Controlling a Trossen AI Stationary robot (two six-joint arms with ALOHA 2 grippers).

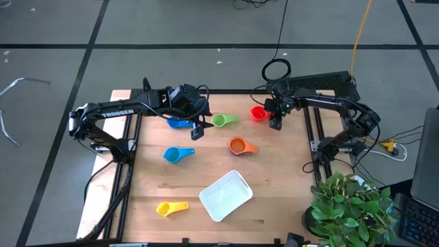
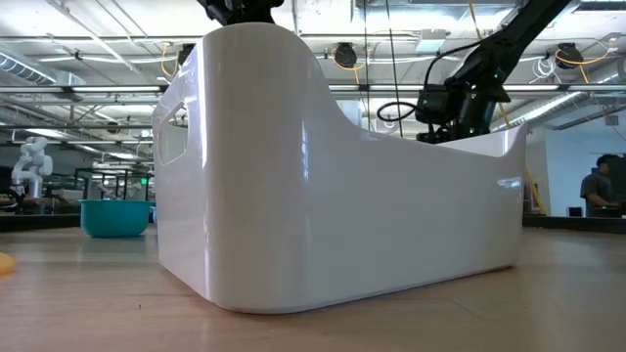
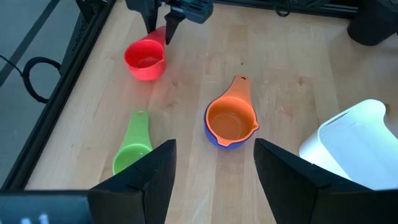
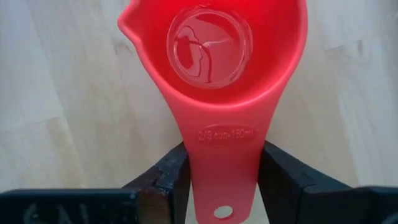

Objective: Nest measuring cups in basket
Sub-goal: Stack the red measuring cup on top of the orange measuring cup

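The red measuring cup [image 1: 258, 113] sits near the table's far edge, and my right gripper [image 4: 224, 163] is shut on its handle. My left gripper [image 3: 214, 152] is open and hovers near the far left, beside a blue cup [image 1: 180, 123], touching nothing. The green cup [image 3: 132, 149] lies on its base ahead of it. The orange cup [image 3: 229, 121] sits nested in the dark blue cup [image 3: 214, 138]. Another blue cup [image 1: 175, 155] and the yellow cup [image 1: 171, 208] lie on the wood. The white basket [image 1: 225, 195] stands near the near edge. My right gripper pinches the red cup's flat handle [image 4: 225, 146] between its two fingers [image 4: 171, 174], one on each long edge. The fingers come down from above, lying across the handle. The bowl [image 3: 144, 59] stays upright, and it appears to rest on the table.
Black frame rails [image 1: 130, 147] run along the table's left and right sides. A potted plant [image 1: 353, 206] stands off the near right corner. Cables [image 1: 276, 68] lie beyond the far edge. Bare wood lies between the orange cup and the basket.
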